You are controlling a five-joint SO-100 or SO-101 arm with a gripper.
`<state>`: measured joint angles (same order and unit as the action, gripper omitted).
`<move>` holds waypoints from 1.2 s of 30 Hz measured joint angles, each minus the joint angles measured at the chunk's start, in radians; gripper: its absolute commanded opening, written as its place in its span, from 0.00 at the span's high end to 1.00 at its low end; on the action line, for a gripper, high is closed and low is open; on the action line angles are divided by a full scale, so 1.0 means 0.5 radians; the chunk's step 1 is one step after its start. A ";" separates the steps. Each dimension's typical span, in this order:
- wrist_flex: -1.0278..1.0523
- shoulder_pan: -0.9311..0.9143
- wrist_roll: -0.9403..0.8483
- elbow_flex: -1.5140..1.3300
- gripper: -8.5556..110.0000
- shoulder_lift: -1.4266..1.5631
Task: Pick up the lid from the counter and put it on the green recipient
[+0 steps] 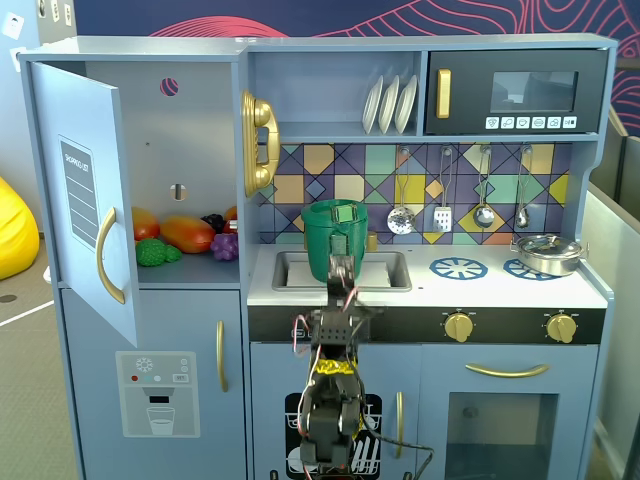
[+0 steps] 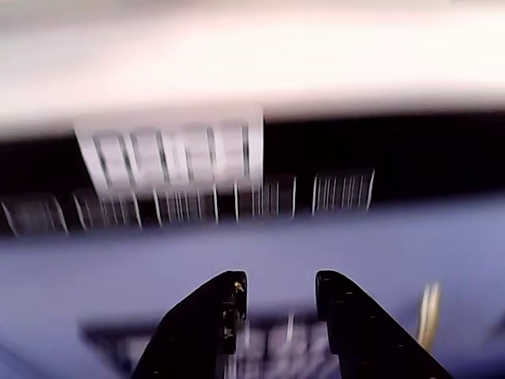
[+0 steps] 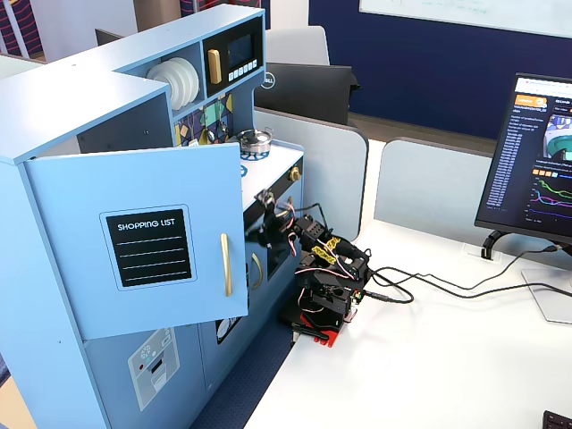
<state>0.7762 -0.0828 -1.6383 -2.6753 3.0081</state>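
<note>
**Pincer parted and empty before the toy kitchen**

Pincer (image 2: 280, 304) fingers stood apart in the blurred wrist view, with nothing between them, facing the kitchen's blue front and a pale counter edge above. In a fixed view the arm (image 1: 335, 330) rose in front of the sink (image 1: 390, 272), its upper part overlapping the green recipient (image 1: 334, 232), which stood in the sink. A green lid (image 1: 335, 209) appeared to sit on its mouth. The steel pot (image 1: 548, 252) rested on the right burner.
</note>
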 measured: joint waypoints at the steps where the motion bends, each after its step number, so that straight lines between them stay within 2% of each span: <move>1: 0.067 0.000 0.015 -0.080 0.93 0.031; 11: 0.715 0.052 0.055 -0.595 0.93 0.239; 17: 1.101 0.074 0.071 -0.660 0.93 0.337; 36: 1.163 0.064 0.135 -0.620 0.91 0.353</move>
<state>1.3576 -0.0506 -1.5708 -2.9851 3.1845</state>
